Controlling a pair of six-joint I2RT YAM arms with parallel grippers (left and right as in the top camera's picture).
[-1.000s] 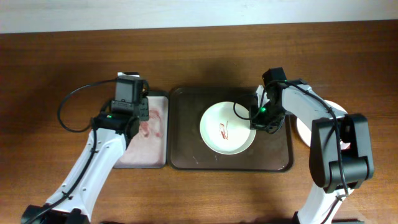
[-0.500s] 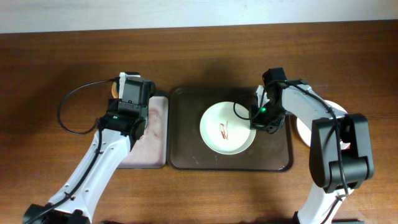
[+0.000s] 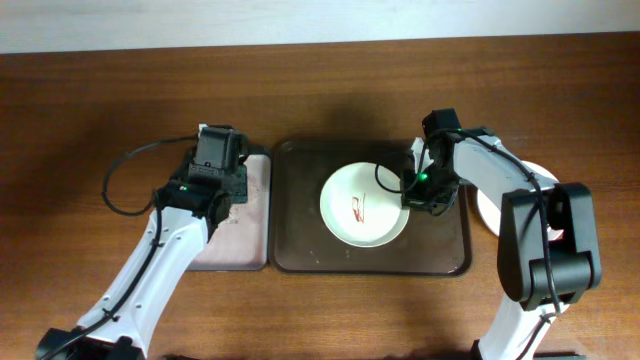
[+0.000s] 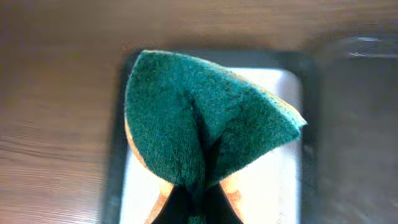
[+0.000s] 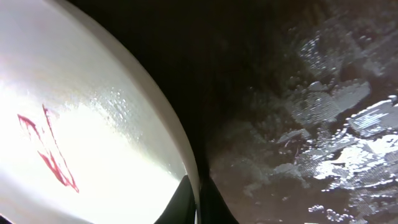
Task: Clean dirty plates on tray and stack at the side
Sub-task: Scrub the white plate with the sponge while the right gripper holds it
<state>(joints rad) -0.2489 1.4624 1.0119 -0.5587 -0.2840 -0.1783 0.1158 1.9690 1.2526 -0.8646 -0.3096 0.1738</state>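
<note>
Two pincers to log. Left pincer (image 4: 199,202), condition? (Clerk)

Closed tight on one sponge (image 4: 205,118). Green scouring face outward, yellow body beneath, folded into a crease where the fingers pinch it. (Checker)

Location of sponge? (Clerk)

Over a pale tray (image 3: 250,240), which lies on the tabletop (image 3: 100,100) just beside the dark tray (image 3: 300,255), on the left arm's side. Whether the sponge touches the pale tray: it does not. (Checker)

Right pincer (image 5: 198,202)? (Clerk)

Drawn almost together, clamped on the rim of the dirty plate (image 3: 365,205), one finger on each face of the rim, at the plate's edge nearest the right arm. (Checker)

Dirty plate, particulars? (Clerk)

One, white, round, lying inside the dark tray, roughly at its centre. One red smear (image 3: 361,210) near the plate's middle. Fine droplets show on its surface close to the rim in the right wrist view. The tray floor beside it is wet, with shining patches. (Checker)

Further items? (Clerk)

One second white plate (image 3: 487,208), on the tabletop just beyond the dark tray's right end, partly hidden beneath the right arm. (Checker)
</note>
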